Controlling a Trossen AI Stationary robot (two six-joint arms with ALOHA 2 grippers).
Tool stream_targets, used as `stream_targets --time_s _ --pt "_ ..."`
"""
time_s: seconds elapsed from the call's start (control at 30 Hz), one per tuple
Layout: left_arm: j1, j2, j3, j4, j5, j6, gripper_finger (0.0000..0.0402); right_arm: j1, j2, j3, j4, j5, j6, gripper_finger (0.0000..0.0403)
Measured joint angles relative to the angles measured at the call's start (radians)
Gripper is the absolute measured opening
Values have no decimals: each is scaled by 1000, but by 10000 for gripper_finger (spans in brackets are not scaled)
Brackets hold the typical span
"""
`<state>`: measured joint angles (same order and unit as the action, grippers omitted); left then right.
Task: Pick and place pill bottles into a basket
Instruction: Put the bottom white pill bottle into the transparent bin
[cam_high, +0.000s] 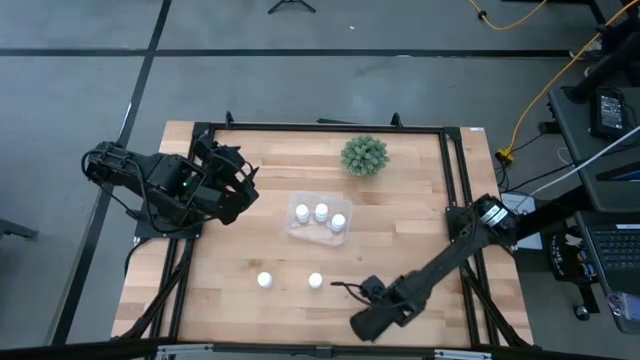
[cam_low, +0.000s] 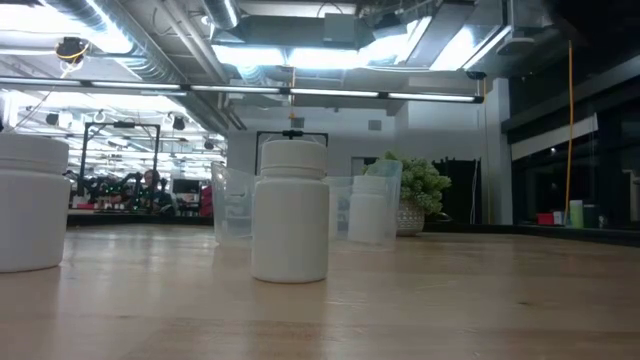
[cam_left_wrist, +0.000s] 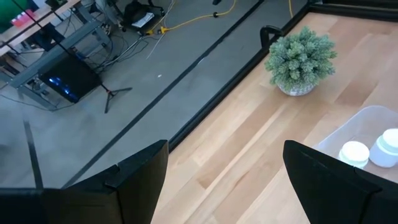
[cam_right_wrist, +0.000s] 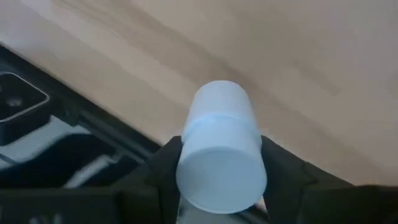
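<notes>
Pale wooden planks form the table (cam_high: 400, 240), framed by black rails. At the near edge, the right gripper (cam_right_wrist: 221, 186) clamps a smooth white cylindrical pill bottle (cam_right_wrist: 222, 146) between its dark fingers, long axis pointing out past them. Two more bottles (cam_high: 265, 280) (cam_high: 315, 281) stand upright on open wood. Beyond them, the clear rounded basket (cam_high: 300, 228) holds three upright bottles (cam_high: 321, 212). A spiky green plant (cam_high: 364, 155) sits farther back. At the left edge, the left gripper (cam_left_wrist: 227, 180) hangs, fingers spread, gripping nothing.
</notes>
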<state>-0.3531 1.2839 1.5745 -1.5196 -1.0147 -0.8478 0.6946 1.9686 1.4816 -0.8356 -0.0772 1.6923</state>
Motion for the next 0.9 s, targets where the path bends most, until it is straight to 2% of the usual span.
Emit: stream_targets --time_s 0.27,0.37,0.47,0.67,0.9 --pt "2 0 0 43 -20 -13 310 -219 0 138 -173 -96 -653 162" --pt "2 0 0 49 -18 -57 310 -305 0 235 -243 -96 -882 162" --pt "2 0 0 48 -5 -107 310 -374 0 337 -325 -43 -1078 162" --pt "2 5 0 45 6 -179 310 -488 0 480 -405 32 -1348 162" --pt "2 37 0 43 -27 -229 310 -565 13 490 -389 32 -1522 162"
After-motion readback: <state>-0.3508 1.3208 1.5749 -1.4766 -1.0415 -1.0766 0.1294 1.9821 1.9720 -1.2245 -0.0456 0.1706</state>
